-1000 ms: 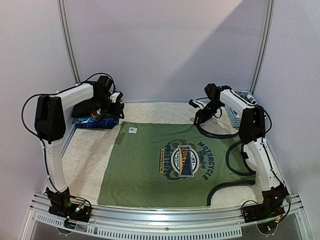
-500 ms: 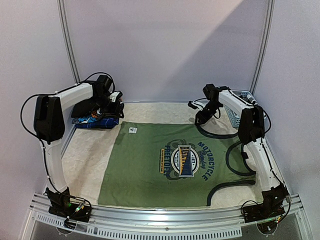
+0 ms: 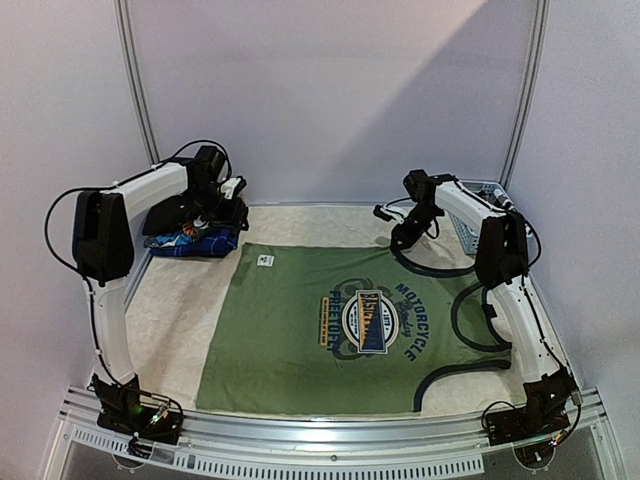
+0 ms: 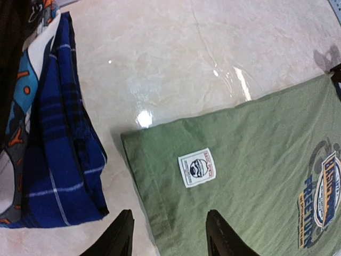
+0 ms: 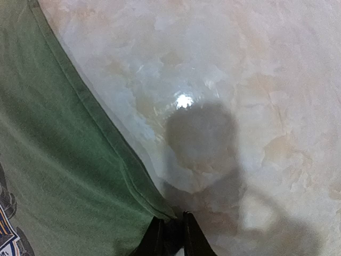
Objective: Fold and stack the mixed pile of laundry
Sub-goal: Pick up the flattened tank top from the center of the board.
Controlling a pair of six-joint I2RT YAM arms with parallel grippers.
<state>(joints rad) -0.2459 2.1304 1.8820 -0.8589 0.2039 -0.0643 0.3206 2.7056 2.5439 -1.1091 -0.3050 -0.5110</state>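
The olive-green T-shirt (image 3: pixel 300 320) with its round logo lies spread flat on the table, dark trim curling at its right side. My left gripper (image 3: pixel 228 212) hovers open over the shirt's far left corner (image 4: pixel 160 160), near the white label (image 4: pixel 196 167), its jaws (image 4: pixel 169 216) holding nothing. My right gripper (image 3: pixel 406 236) is at the far right corner, where its narrow jaws (image 5: pixel 173 221) pinch the dark trim at the green hem (image 5: pixel 80 160). The rest of the laundry pile (image 3: pixel 190 238) sits at the back left: a blue checked piece (image 4: pixel 58 149), an orange-blue-white print (image 4: pixel 18 112), something black (image 4: pixel 10 42).
A light-blue lattice basket (image 3: pixel 468 232) stands at the back right, partly behind the right arm. Bare marbled tabletop (image 3: pixel 170 310) shows left of the shirt and along the back wall (image 5: pixel 240 80). A metal rail (image 3: pixel 320 440) runs along the near edge.
The right gripper has drawn its jaws together at the shirt's far right corner. The left gripper has barely moved.
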